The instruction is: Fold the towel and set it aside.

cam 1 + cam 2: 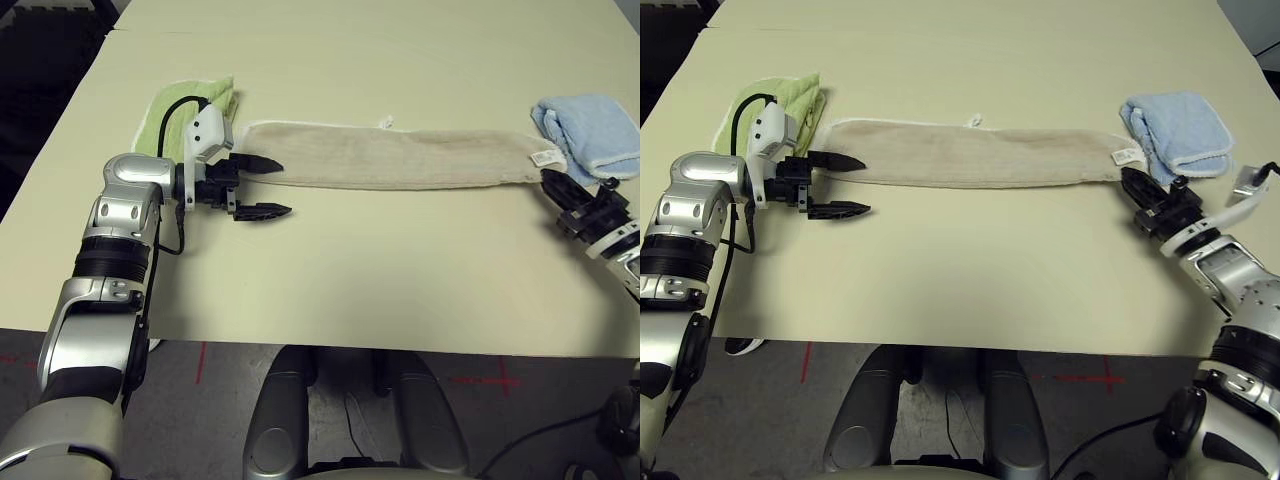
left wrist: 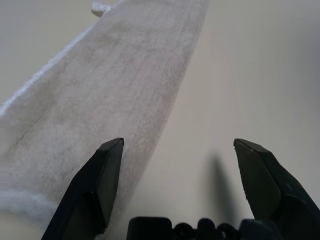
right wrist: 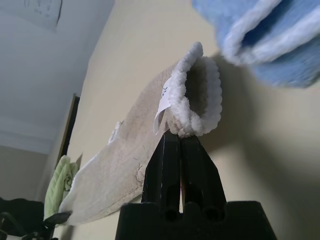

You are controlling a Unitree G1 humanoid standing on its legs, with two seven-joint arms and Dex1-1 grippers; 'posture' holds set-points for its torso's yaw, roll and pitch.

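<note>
Where right end effector point(image 3: 181, 142) pinches towel point(image 1: 400, 158), label point(image 3: 161, 111) (print seemingly illegible).

The towel point(image 1: 390, 157) lies across the table point(image 1: 330, 290) between two other towels point(image 1: 195, 105) point(image 1: 590, 130), apparently touching both.

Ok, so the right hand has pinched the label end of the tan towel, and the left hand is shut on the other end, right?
Not quite. The left hand is open at that end of the tan towel, gripping nothing, as the left wrist view shows. The right hand has pinched the label end.
</note>
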